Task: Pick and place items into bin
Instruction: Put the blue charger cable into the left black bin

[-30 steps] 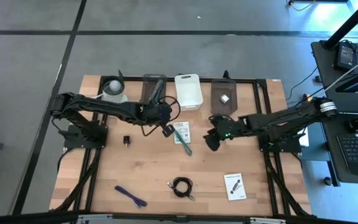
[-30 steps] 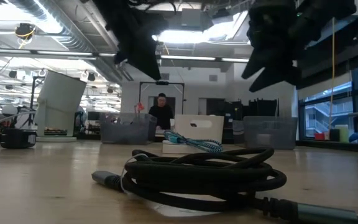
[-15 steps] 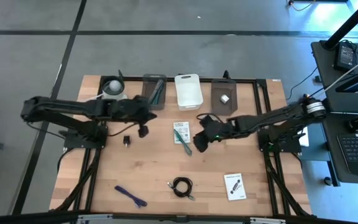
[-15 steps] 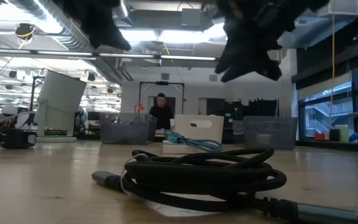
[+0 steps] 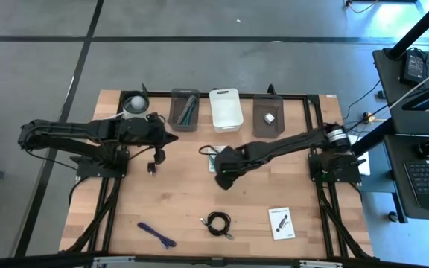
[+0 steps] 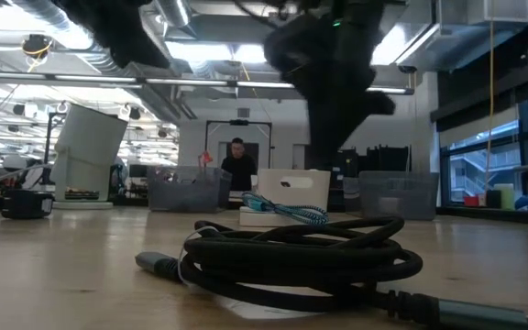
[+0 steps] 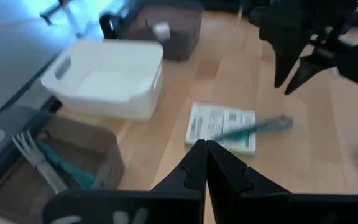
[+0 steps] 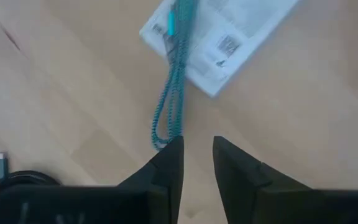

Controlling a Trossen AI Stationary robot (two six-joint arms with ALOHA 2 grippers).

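The teal braided cable [image 8: 169, 93] lies half across the white printed card [image 8: 225, 37] at mid-table, and my right gripper [image 8: 196, 160], fingers slightly parted above its loose end, could snag the card too or slip off the cord; my left gripper [image 7: 204, 163] waits pressed together.

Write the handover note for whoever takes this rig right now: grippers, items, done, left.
Left gripper: shut, empty, waiting above the table near the tiny black block.
Right gripper: fingers slightly apart, holding nothing, above the free end of the teal cord, which lies across the white card at mid-table.
Done: teal and grey cables in the left grey bin; a small whitish piece in the right grey bin.
White bin: looks empty.
Left: teal cord, both cards (second near the front edge), black cable, purple cable, black block.
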